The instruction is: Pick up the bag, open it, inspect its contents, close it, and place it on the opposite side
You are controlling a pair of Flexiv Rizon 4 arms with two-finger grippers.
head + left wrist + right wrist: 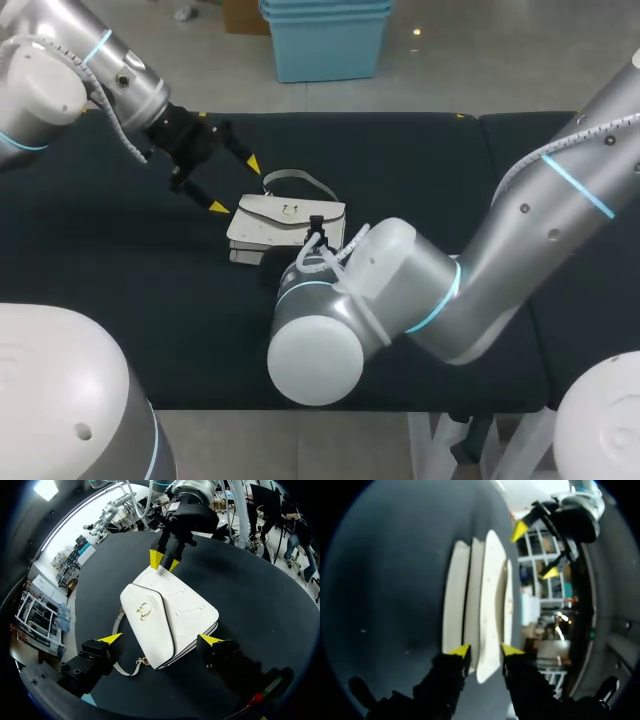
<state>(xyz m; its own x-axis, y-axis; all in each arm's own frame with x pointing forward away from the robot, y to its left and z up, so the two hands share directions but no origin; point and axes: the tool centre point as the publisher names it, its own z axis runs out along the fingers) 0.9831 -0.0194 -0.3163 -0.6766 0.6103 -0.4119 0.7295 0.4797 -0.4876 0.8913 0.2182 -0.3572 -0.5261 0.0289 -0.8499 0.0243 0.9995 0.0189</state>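
Note:
A white handbag (285, 215) with a gold clasp (290, 210) and a grey strap (300, 180) lies flat on the black table (120, 300) near its middle. My left gripper (235, 185) hangs open just left of it; in the left wrist view the bag (170, 615) lies below and between its spread fingers, untouched. My right gripper (485, 651) is at the bag's near end, with the bag's edge (485, 595) between its two yellow tips, which press it from both sides. The left wrist view shows my right gripper (164, 562) at the bag's far end.
My right arm's bulky wrist (350, 290) lies over the table in front of the bag and hides its near edge from above. A seam (485, 140) splits the table top at the right.

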